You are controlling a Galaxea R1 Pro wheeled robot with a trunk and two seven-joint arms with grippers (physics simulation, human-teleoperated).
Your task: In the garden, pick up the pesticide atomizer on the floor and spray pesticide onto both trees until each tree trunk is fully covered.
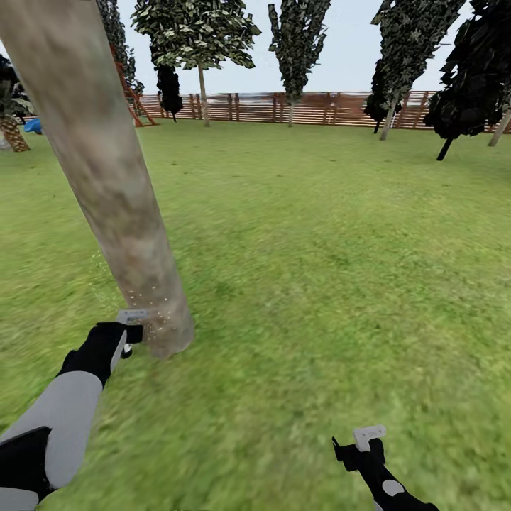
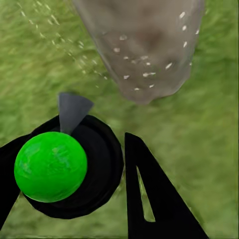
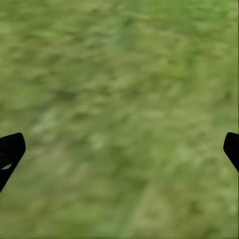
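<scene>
Tree trunk: standing thick and leaning, close at the robot's left; white pesticide specks are sitting on its base.
Left tool: reaching low, just beside the trunk base, fingers closing around the pesticide atomizer with its green ball.
Right tool: hanging low over grass, fingers spread wide, holding nothing.
Open room: wide lawn ahead and right, running to the wooden fence.
Writing: none to read.

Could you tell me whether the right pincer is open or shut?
Open: the right pincer has its fingertips far apart at opposite picture edges, with bare grass between.
</scene>
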